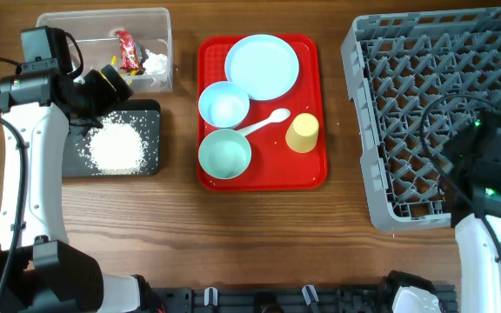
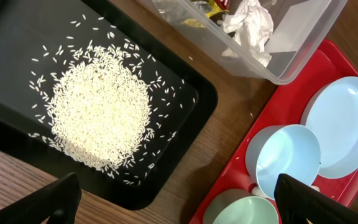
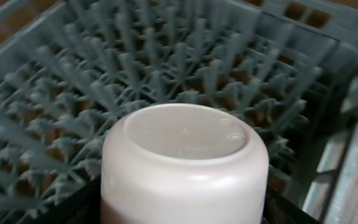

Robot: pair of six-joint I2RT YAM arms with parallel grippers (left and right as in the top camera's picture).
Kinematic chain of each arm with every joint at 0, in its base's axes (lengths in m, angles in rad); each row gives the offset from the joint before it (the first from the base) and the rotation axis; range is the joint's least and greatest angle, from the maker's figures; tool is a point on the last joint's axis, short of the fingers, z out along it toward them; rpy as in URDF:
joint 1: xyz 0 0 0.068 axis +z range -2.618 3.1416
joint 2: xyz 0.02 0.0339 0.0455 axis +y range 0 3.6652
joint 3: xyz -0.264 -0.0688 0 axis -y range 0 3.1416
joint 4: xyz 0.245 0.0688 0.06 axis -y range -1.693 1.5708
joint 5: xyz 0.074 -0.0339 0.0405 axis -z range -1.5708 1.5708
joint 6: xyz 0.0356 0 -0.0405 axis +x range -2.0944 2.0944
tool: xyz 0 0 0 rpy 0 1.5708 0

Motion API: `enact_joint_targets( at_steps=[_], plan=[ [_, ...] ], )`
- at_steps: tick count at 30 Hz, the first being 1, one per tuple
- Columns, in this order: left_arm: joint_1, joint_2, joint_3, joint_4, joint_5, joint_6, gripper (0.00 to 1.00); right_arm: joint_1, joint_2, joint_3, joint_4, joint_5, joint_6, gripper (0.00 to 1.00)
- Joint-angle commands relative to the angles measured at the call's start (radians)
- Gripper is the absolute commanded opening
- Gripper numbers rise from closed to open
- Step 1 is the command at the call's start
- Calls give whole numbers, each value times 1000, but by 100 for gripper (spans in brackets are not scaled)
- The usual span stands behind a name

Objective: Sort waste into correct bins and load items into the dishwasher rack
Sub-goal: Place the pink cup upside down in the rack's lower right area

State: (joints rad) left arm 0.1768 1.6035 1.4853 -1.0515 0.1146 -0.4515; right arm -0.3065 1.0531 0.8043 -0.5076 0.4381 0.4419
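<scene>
My right gripper (image 3: 185,214) is shut on the small white cup (image 3: 185,155), held bottom-up over the grey dishwasher rack (image 1: 407,87), which fills the right wrist view (image 3: 166,56). My left gripper (image 2: 182,205) is open and empty above the black tray (image 1: 150,165). The rice heap (image 1: 116,146) lies on the black tray. The clear tub (image 1: 159,17) holds a red wrapper (image 1: 128,50) and the white tissue (image 1: 155,63). The plate (image 1: 262,67), blue bowl (image 1: 223,104), green bowl (image 1: 224,154), spoon (image 1: 263,123) and yellow cup (image 1: 303,132) are apart from both grippers.
The flat red serving tray (image 1: 316,174) in the middle of the table carries the dishes. The left arm (image 1: 33,156) stands along the left edge and the right arm (image 1: 494,243) at the lower right. Bare wood lies between the red tray and the rack.
</scene>
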Motion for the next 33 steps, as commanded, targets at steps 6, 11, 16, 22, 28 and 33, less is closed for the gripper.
enact_joint_targets(
  at_steps=[6,11,16,22,28,33],
  plan=[
    [-3,-6,9,-1,8,-9,100,-115,126,-8,-1,74,60,42],
    [-3,-6,9,-1,8,-9,100,-115,248,-8,15,85,85,41],
    [-3,-6,9,-1,8,-9,100,-113,249,-8,-33,-95,21,52],
    [-3,-6,9,-1,8,-9,100,-112,91,-5,-132,-279,-42,79],
    [-3,-6,9,-1,8,-9,100,-112,-1,-5,-204,-343,-84,92],
    [-3,-6,9,-1,8,-9,100,-111,-4,43,-221,-440,-154,92]
  ],
)
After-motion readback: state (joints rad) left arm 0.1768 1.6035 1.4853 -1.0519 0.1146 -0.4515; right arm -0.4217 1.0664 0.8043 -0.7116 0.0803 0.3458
